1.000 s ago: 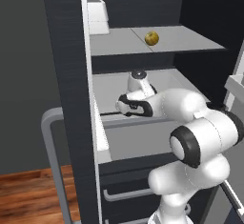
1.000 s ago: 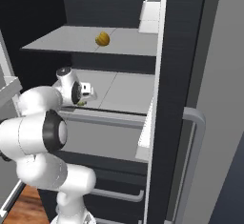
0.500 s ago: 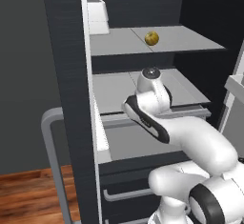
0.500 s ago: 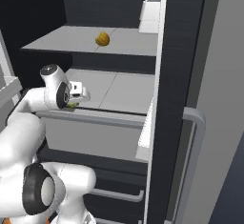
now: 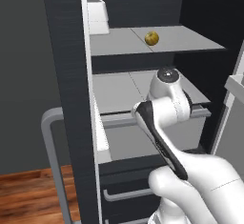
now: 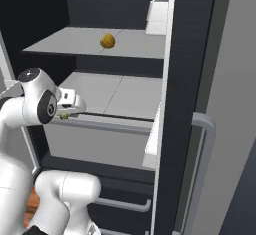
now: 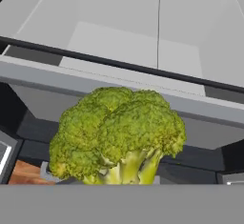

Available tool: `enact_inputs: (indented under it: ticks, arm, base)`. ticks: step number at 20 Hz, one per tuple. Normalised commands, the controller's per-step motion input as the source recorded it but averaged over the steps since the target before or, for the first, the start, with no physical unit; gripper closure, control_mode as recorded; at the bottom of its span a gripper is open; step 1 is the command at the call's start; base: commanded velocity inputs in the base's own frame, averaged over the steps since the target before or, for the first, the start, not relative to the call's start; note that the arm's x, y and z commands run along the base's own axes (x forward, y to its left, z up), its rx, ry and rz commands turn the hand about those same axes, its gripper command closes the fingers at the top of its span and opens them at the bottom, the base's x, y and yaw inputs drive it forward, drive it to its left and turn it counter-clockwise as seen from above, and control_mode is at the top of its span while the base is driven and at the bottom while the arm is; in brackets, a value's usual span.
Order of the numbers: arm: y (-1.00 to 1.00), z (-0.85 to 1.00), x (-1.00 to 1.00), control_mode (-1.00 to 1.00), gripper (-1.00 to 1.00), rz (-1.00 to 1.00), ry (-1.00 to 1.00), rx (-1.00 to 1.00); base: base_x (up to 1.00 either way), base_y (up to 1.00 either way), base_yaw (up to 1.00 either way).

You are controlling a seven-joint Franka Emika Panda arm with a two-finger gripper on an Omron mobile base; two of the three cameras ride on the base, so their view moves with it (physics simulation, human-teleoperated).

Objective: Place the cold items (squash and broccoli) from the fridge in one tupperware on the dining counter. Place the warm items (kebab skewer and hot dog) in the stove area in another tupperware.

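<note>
Squash (image 6: 107, 41) on upper fridge shelf (image 6: 70, 44), arm (image 6: 37, 104) below.

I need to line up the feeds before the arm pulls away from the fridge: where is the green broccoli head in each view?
Left base view: hidden behind the white arm.
Right base view: a small green speck of the broccoli head at the gripper, left of centre, in front of the grey middle fridge shelf.
Hand view: the broccoli sits large at bottom centre, held by its stalk.
Shared landmark: the middle shelf.
</note>
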Motion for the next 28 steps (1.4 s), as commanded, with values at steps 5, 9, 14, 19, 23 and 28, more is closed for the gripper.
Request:
enact_inputs:
  ticks: [5, 9, 14, 19, 23, 28]
  arm:
    - [-0.46, 0.51, -0.75, -1.0, 1.0, -0.07, 0.0, 0.0]
    - [-0.54, 0.4, -0.7, -1.0, 1.0, -0.09, -0.02, 0.0]
    - [-0.34, 0.16, -0.82, -1.0, 1.0, -0.07, -0.08, 0.0]
    - [-0.09, 0.25, -0.5, -1.0, 1.0, -0.01, -0.17, 0.0]
    - [0.0, 0.0, 0.0, -1.0, 1.0, 0.0, 0.0, 0.0]
    - [-0.03, 0.0, -0.17, 1.0, 1.0, -0.01, -0.03, 0.0]
  base:
    - [0.0, 0.0, 0.0]
    - [0.0, 0.0, 0.0]
    - [0.0, 0.0, 0.0]
    - [0.0, 0.0, 0.0]
    - [0.0, 0.0, 0.0]
    - [-0.15, 0.0, -0.02]
